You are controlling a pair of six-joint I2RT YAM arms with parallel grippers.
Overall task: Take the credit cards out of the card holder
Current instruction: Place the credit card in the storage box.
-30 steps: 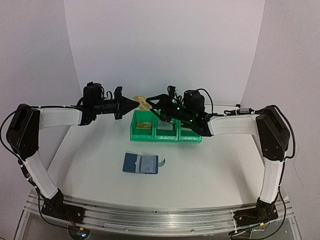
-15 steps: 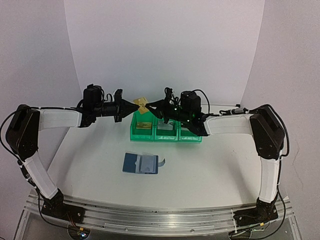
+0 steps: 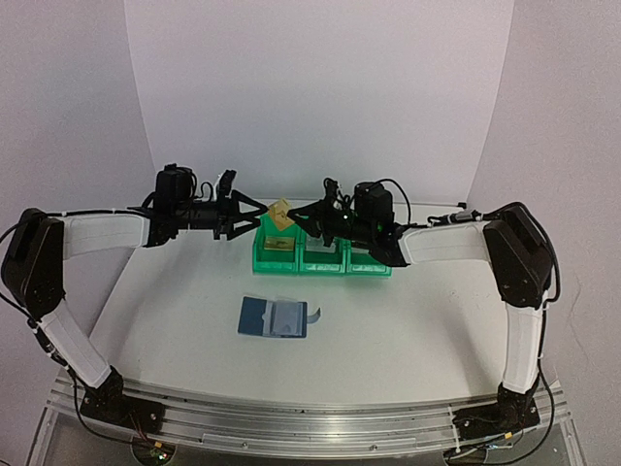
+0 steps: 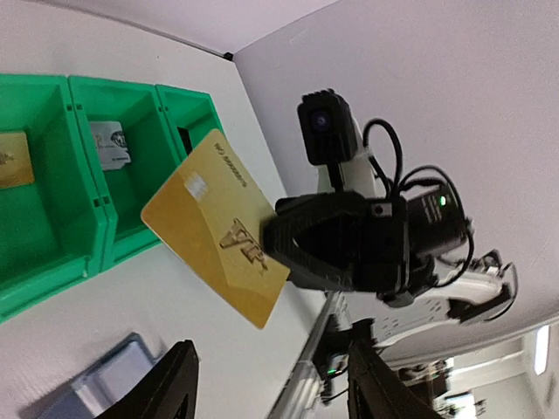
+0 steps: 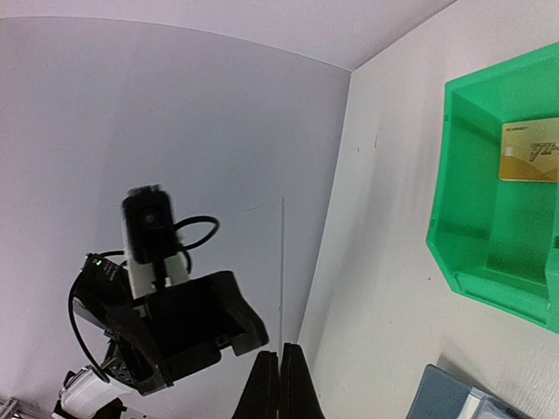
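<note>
The tan-gold card (image 4: 218, 227) hangs in the air above the green bins (image 3: 320, 257). It is well apart from the card holder (image 3: 273, 317), which lies open on the surface (image 3: 408, 320) nearer the arm bases. The right claw (image 4: 278, 234) pinches the card by one end, fingers pressed together on it. The left claw (image 4: 271, 384) stands spread just beside the other end and touches nothing that we can see. A second gold card (image 5: 528, 150) lies in the leftmost bin (image 5: 485, 218), and a silver-grey card (image 4: 109, 144) lies in the middle one.

We judge the step in hand to be setting this card into a bin, most likely beside its gold twin. The pinch sits on one end only, so the card may pivot; we keep the grip firm and move slowly. We draw the left claw straight back first, so that its fingers do not clip the free edge. Then we bring the card low between the bin walls before letting go, so it cannot skip out. We cannot tell whether the card holder has more cards in it.
</note>
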